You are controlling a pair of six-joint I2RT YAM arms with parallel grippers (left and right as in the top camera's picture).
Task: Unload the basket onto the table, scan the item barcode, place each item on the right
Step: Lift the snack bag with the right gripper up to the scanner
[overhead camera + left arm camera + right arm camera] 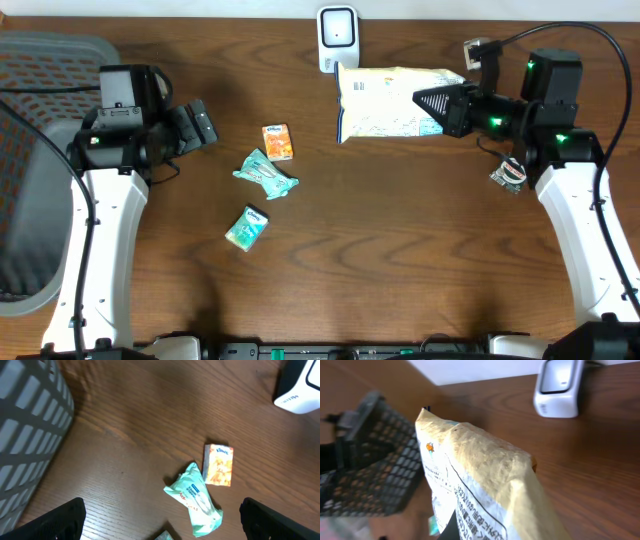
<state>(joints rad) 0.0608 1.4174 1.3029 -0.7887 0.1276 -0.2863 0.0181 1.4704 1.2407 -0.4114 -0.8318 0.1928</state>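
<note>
Snack bag (385, 100) sits clamped at one end in the right gripper (440, 102), just beside the white scanner (337, 38). Left gripper (203, 124) spread wide, empty, well apart. Between the arms lie an orange packet (277, 142), green pack (266, 173) and teal pack (246, 227)

The scanner (337, 38) is set mid-way along the tabletop's (400, 270) far edge. The bag (385, 105) is found just before it, toward the right. Left of centre a box (277, 142) is laid, a pouch (265, 173) just before it, and a pack (246, 227) nearer the front edge. A basket (45, 60) is seen at the left edge.
</note>
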